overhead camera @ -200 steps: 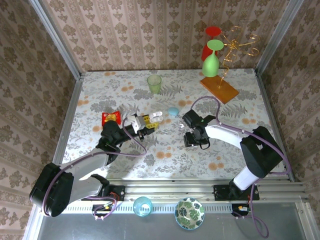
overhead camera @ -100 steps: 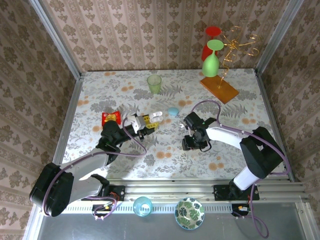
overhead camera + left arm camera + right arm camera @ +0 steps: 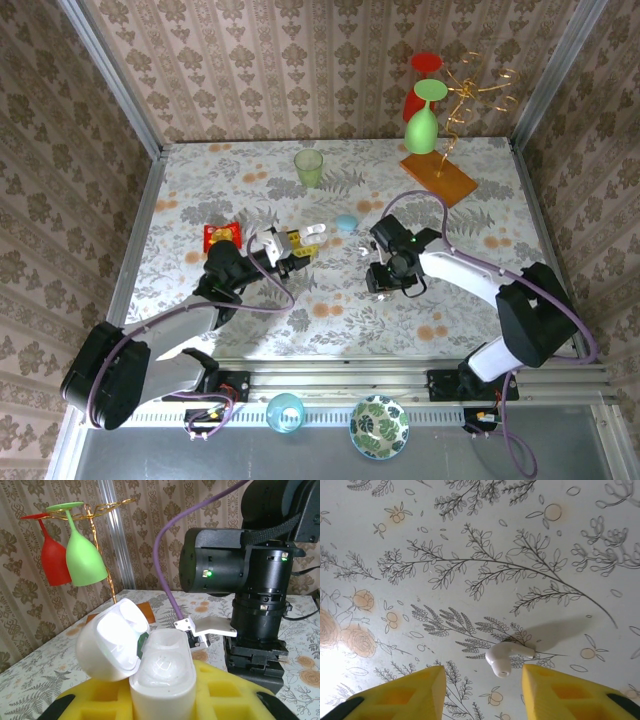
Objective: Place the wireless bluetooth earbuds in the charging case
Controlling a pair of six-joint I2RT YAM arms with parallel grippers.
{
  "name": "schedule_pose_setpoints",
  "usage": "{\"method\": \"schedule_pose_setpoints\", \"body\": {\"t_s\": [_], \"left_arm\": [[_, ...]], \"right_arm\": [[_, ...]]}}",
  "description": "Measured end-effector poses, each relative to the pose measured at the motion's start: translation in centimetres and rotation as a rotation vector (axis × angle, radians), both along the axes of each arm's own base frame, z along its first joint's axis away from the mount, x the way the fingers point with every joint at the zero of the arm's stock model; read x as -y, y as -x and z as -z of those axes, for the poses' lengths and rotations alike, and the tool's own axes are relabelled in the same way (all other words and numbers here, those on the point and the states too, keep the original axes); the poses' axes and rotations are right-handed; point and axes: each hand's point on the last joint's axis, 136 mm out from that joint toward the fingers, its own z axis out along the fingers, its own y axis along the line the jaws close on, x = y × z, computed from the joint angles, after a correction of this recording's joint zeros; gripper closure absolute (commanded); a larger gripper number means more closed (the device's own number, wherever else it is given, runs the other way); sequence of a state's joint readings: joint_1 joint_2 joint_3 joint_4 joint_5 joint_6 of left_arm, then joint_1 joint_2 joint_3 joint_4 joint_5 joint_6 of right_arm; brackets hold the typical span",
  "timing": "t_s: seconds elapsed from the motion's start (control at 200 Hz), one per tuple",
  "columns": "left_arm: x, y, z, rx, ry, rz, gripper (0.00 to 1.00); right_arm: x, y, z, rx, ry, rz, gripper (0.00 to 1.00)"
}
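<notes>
The earbud (image 3: 506,657) is a small glossy white piece with a rounded head and a short stem. It lies on its side on the floral tablecloth (image 3: 470,540), stem pointing to 3 o'clock, with a soft shadow off at 2 o'clock. It sits in the gap just ahead of my right pincer (image 3: 481,676), whose yellow fingers stand spread and touch neither side of it; it is nearer the right-hand finger.

My left pincer (image 3: 293,247) is pressed together on the charging case (image 3: 162,675). The case is white and stands upright between the yellow pads, its lid thrown back toward 10 o'clock and both wells bare. From above, the case is at 10 o'clock from my right pincer, well apart from it.

Since a second ago my right arm's elbow has swung out toward 3 o'clock and the wrist has turned a little, while the pincer stays over much the same patch of cloth. My left arm and the case have not moved.
</notes>
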State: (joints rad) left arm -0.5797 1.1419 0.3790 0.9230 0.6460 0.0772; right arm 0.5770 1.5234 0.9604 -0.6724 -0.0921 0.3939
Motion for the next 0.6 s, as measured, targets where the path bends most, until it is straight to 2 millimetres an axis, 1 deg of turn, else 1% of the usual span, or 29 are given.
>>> {"method": "schedule_pose_setpoints", "body": {"t_s": [0.115, 0.245, 0.385, 0.53, 0.6], "left_arm": [[-0.5, -0.3, -0.4, 0.011, 0.004, -0.029, 0.92], [-1.4, -0.4, -1.6, 0.042, 0.025, -0.066, 0.91], [-2.0, 0.0, -2.4, 0.061, 0.038, -0.079, 0.91], [-2.5, 0.4, -2.3, 0.057, 0.032, -0.085, 0.91], [-2.6, 0.4, -2.2, 0.056, 0.029, -0.09, 0.91]], "right_arm": [[-0.2, -0.1, -0.2, -0.01, 0.067, -0.071, 0.57], [-0.5, 0.1, 0.1, -0.028, 0.164, -0.16, 0.57], [-0.8, 0.3, 1.0, -0.062, 0.257, -0.234, 0.59], [-0.8, 0.8, 2.3, -0.106, 0.339, -0.291, 0.62], [-0.7, 1.1, 2.9, -0.123, 0.382, -0.323, 0.63]]}}
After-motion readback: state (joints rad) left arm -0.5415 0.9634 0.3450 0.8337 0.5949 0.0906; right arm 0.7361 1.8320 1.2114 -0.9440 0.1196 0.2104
